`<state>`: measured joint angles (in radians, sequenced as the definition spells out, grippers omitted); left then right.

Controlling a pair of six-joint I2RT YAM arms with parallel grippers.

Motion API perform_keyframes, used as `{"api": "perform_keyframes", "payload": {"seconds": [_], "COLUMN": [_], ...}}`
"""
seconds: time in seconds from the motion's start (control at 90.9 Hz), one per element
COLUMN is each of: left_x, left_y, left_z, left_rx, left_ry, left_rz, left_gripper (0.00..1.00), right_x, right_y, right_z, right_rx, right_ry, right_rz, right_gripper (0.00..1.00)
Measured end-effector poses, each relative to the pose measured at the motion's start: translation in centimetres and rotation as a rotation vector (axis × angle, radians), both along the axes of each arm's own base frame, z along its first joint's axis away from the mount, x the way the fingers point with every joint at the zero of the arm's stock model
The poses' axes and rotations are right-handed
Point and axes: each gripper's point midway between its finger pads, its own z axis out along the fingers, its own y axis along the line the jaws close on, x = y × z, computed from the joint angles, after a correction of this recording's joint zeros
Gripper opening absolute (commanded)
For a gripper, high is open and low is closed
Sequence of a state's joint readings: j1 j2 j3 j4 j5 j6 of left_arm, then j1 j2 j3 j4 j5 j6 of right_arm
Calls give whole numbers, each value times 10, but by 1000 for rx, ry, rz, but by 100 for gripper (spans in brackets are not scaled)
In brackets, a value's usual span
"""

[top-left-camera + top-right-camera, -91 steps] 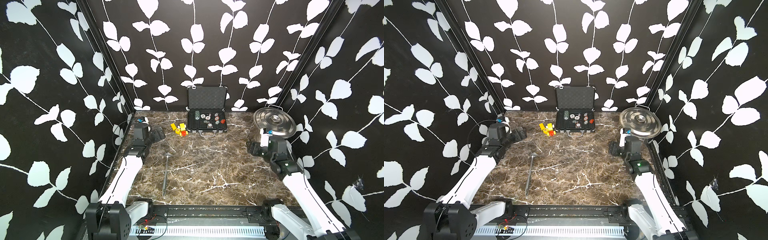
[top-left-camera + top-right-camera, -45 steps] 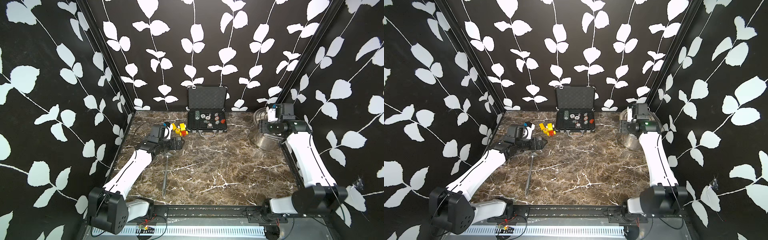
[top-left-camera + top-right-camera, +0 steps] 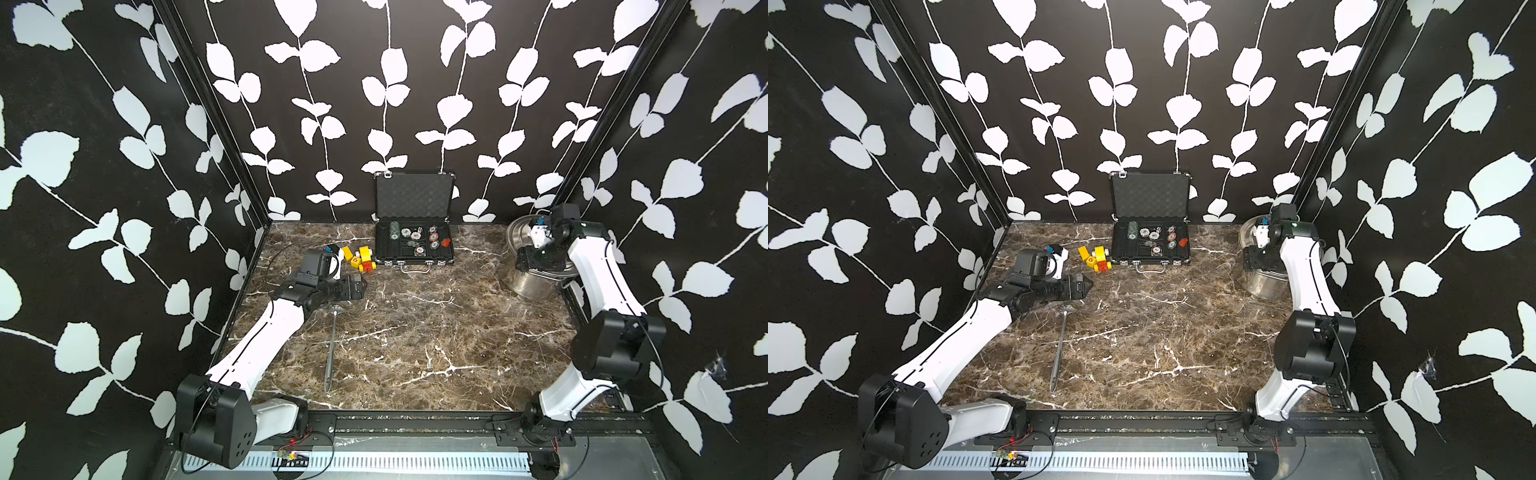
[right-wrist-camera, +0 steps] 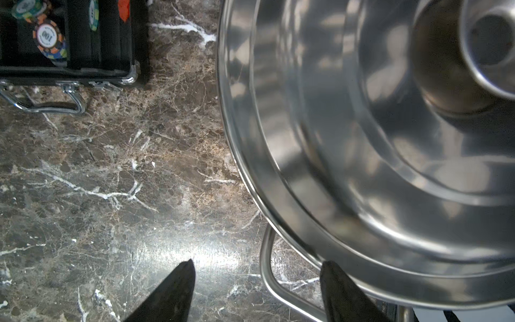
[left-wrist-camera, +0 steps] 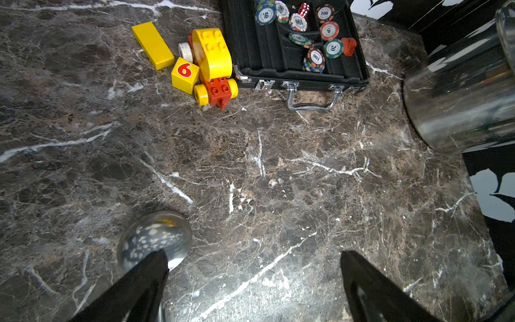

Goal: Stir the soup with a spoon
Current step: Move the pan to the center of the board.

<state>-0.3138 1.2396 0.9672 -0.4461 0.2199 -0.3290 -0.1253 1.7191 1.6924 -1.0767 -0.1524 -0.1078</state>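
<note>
1. Left pincer (image 5: pixel 253 255) spread wide, empty, low over marble tabletop (image 5: pixel 278 181); one fingertip (image 5: pixel 150 267) overlaps the spoon's bowl.
2. Spoon (image 3: pixel 331 345): thin polished steel ladle lying flat, its long axis running from the bowl at the pincer toward the near edge. Left arm far nearer.
3. Right pincer (image 4: pixel 257 263) spread, empty, beside shiny pot (image 3: pixel 534 286), lid (image 4: pixel 348 139) on; no soup visible.

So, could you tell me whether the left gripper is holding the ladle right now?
No, the left gripper is wide open, and the ladle lies on the table with its bowl beside one jaw.
</note>
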Motion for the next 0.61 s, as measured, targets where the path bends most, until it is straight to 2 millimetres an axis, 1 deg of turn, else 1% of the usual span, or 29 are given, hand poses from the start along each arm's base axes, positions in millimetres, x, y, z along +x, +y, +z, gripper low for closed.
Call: {"api": "perform_keyframes", "payload": {"seconds": [0.099, 0.198, 0.341, 0.473, 0.605], "left_x": [1, 2, 3, 4, 4], "left_y": [1, 4, 6, 7, 8], "left_z": [-2, -3, -4, -4, -4], "left_rx": [9, 21, 35, 43, 49], "left_ry": [4, 2, -3, -5, -8], "left_rz": [6, 14, 21, 26, 29], "left_gripper": [99, 99, 99, 99, 99], "right_x": [-2, -6, -11, -12, -18], "right_y": [1, 1, 1, 3, 5], "right_z": [-6, -6, -3, 0, -1], "right_rx": [-1, -4, -5, -2, 7], "right_ry": [45, 79, 126, 152, 182], "right_rz": [24, 44, 75, 104, 134], "right_gripper": [72, 72, 65, 63, 60]}}
